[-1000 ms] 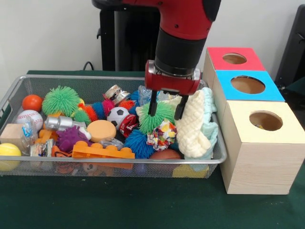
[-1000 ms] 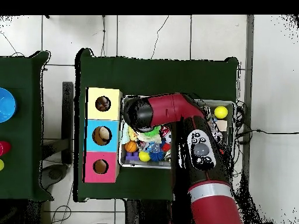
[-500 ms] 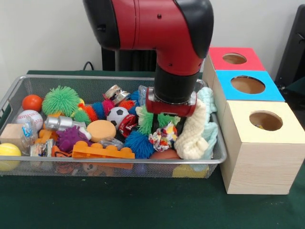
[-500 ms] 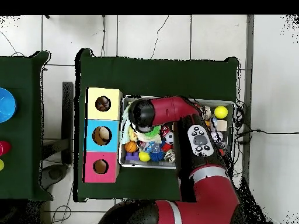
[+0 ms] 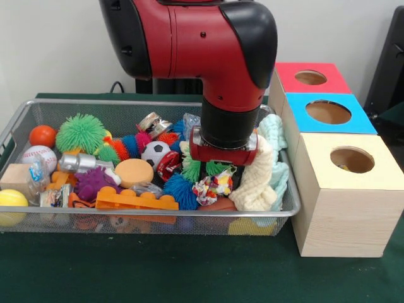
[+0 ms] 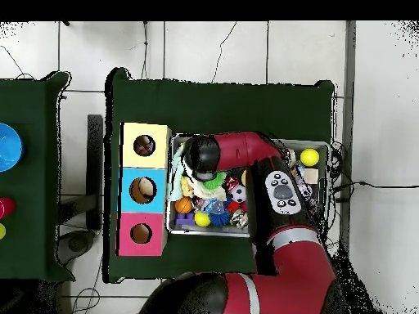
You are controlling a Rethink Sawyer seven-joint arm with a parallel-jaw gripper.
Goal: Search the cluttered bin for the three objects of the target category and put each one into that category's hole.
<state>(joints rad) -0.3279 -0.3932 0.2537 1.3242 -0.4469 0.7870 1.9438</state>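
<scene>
claw [image 5: 218,169]: low in wire-mesh bin [image 5: 38,107], fingers hidden, grip cannot be told | frilly fabric ball [image 5: 213,187]: lower centre, just beneath claw | yellow-top box hole [image 5: 351,160]: right, well apart on desk [image 5: 189,271]

Arm [image 5: 208,44] lower than second ago, gripper [image 5: 221,165] now sunk among toys, fingers out of sight; fabric ball [image 5: 213,186] nudged slightly toward front wall of bin [image 5: 145,214].

You've got a green spiky ball [image 5: 81,132], baseball [image 5: 39,155], soccer ball [image 5: 155,153], orange block [image 5: 136,201], cream cloth [image 5: 259,180].
</scene>
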